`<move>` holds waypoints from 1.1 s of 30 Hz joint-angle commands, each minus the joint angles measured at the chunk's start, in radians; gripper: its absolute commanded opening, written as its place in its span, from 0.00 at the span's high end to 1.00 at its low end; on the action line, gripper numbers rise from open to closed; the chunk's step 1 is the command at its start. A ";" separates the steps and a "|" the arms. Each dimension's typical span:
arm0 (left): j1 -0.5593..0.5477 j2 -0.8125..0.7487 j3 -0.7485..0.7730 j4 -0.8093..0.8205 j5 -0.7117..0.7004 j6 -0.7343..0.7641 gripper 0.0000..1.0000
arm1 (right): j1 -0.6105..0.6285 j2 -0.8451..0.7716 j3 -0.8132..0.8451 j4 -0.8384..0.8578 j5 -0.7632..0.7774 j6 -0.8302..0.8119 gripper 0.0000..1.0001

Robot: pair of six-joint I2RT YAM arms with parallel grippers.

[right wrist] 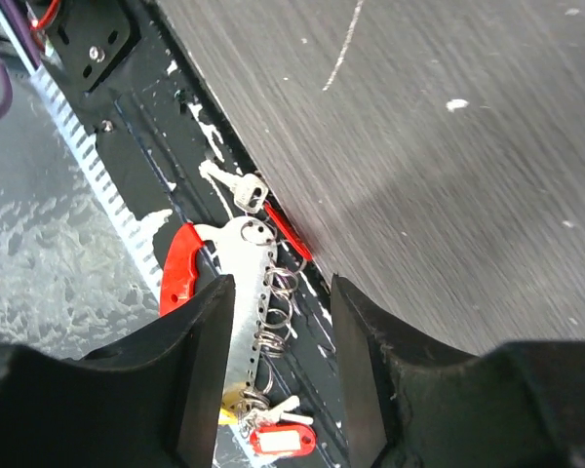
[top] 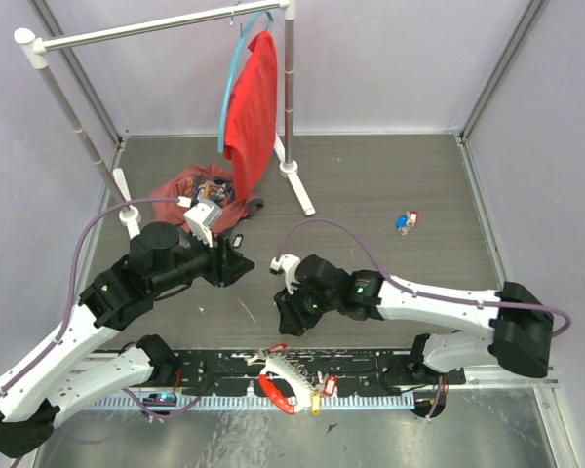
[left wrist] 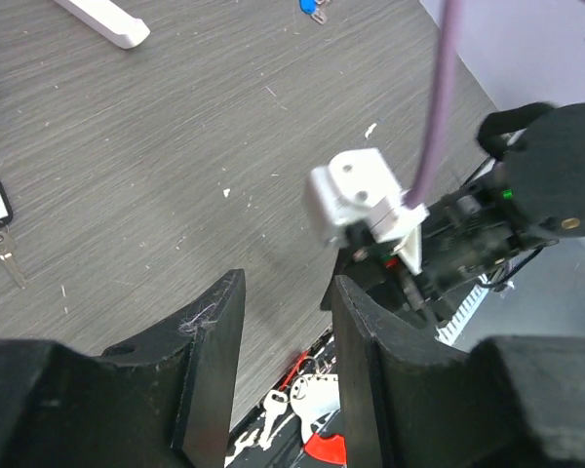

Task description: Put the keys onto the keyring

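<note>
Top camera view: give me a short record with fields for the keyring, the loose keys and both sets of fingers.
keyring: silver perforated strip with wire rings and red handle, lying on black base rail at near edge
loose keys: blue-tagged and red-tagged pair, far right on grey table
left fingers: apart, empty
right fingers: apart, empty, aimed at keyring

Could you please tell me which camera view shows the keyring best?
The right wrist view: the keyring lies close up, its rings and red end distinct. The top view shows it small at the near edge; the left wrist view catches only part of it at the bottom.
</note>
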State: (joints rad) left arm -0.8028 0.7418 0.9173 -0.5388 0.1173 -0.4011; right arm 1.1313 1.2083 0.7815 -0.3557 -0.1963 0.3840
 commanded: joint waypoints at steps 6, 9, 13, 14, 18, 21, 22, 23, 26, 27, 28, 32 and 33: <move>0.008 -0.017 0.036 -0.041 -0.029 0.045 0.52 | 0.014 0.224 0.056 0.154 -0.246 -0.148 0.50; 0.009 -0.022 0.040 -0.052 -0.040 0.053 0.50 | 0.026 0.262 0.056 0.139 -0.241 -0.167 0.50; 0.012 -0.015 0.047 -0.056 -0.039 0.064 0.50 | 0.035 0.292 0.056 0.145 -0.222 -0.171 0.50; 0.013 -0.011 0.049 -0.057 -0.039 0.067 0.50 | 0.037 0.301 0.059 0.140 -0.210 -0.175 0.51; 0.016 -0.001 0.055 -0.056 -0.034 0.078 0.49 | 0.039 0.326 0.065 0.135 -0.157 -0.188 0.52; 0.020 0.004 0.055 -0.052 -0.028 0.080 0.49 | 0.039 0.335 0.066 0.144 -0.137 -0.193 0.53; 0.019 0.005 0.055 -0.051 -0.026 0.082 0.49 | 0.040 0.340 0.069 0.144 -0.138 -0.195 0.53; 0.021 0.006 0.055 -0.049 -0.024 0.082 0.49 | 0.041 0.346 0.070 0.144 -0.141 -0.197 0.54; 0.026 0.008 0.054 -0.049 -0.019 0.084 0.48 | 0.044 0.365 0.073 0.144 -0.163 -0.201 0.57; 0.027 0.008 0.054 -0.049 -0.018 0.085 0.49 | 0.046 0.370 0.072 0.144 -0.171 -0.203 0.58; 0.027 0.007 0.054 -0.049 -0.017 0.084 0.48 | 0.048 0.375 0.073 0.144 -0.177 -0.206 0.59; 0.032 0.004 0.052 -0.051 -0.016 0.084 0.48 | 0.051 0.389 0.072 0.144 -0.189 -0.207 0.64; 0.034 0.004 0.051 -0.051 -0.015 0.084 0.48 | 0.052 0.393 0.073 0.145 -0.190 -0.208 0.67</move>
State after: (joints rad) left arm -0.7784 0.7517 0.9375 -0.5968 0.0921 -0.3290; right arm 1.1759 1.5936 0.8158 -0.2470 -0.3653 0.1917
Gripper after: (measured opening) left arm 0.518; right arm 0.369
